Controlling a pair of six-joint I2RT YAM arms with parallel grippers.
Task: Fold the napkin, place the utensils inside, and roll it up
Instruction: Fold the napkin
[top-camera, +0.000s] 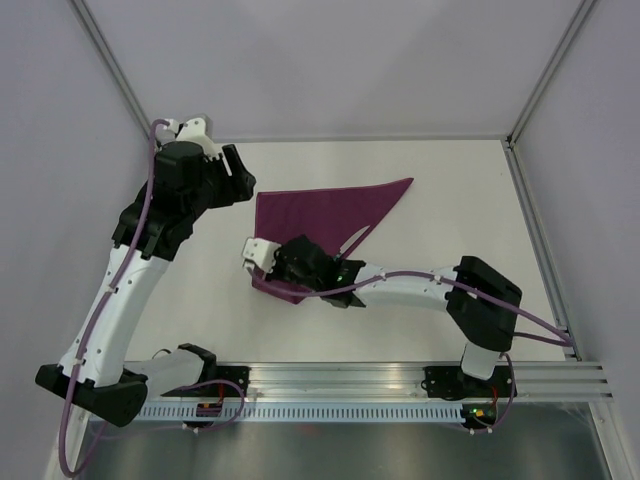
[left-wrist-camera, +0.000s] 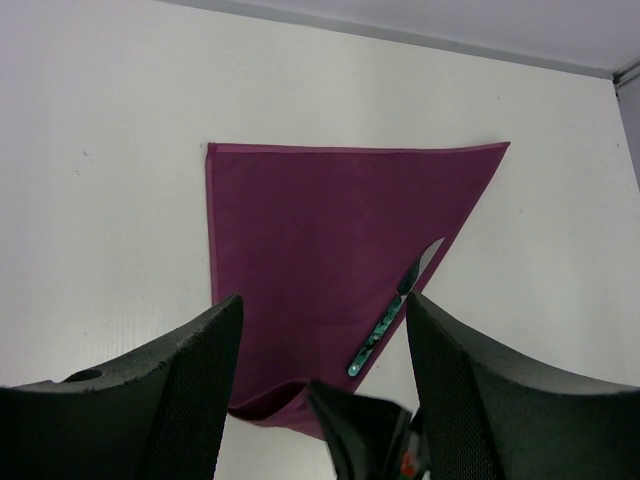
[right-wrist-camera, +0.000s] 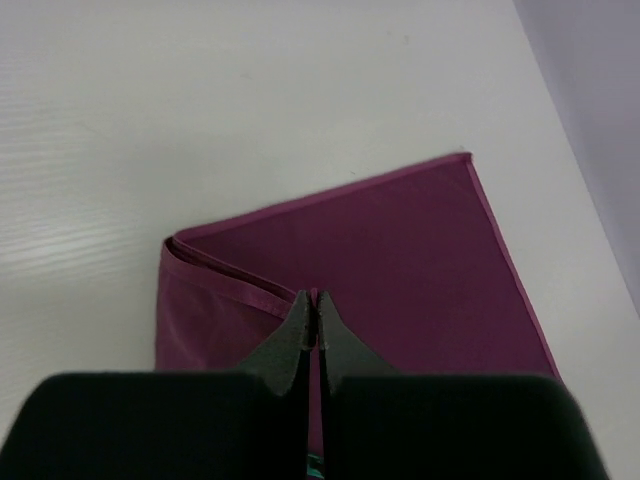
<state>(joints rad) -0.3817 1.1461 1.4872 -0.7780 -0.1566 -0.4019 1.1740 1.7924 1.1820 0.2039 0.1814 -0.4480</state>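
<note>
Two of the three steps look done to me, judging by how things lie. The napkin (top-camera: 320, 210) sits on the table (top-camera: 450, 220) doubled over into a triangle, and one utensil (left-wrist-camera: 395, 305) rests on it. I can make out only that one piece, and I cannot tell whether another lies under my right arm. What is left is the roll, and it is barely begun. At the napkin's near corner a narrow flap is turned up and over, while the rest of the cloth lies flat.

The utensil lies just inside the napkin's slanted right-hand edge, its long axis parallel to that edge. Its pale blade tip points toward the napkin's far right corner. Its green-patterned handle points toward the near corner and ends just beside my right gripper (right-wrist-camera: 313, 295).

My right gripper sits over that near corner with its fingers pressed together, no gap showing. The ridge of the turned flap runs straight into the tips, so I judge I have a pinch of the napkin's fabric, though the contact itself is hidden. My left gripper (left-wrist-camera: 325, 300) hangs raised near the napkin's far left corner, fingers spread wide, holding nothing.
</note>
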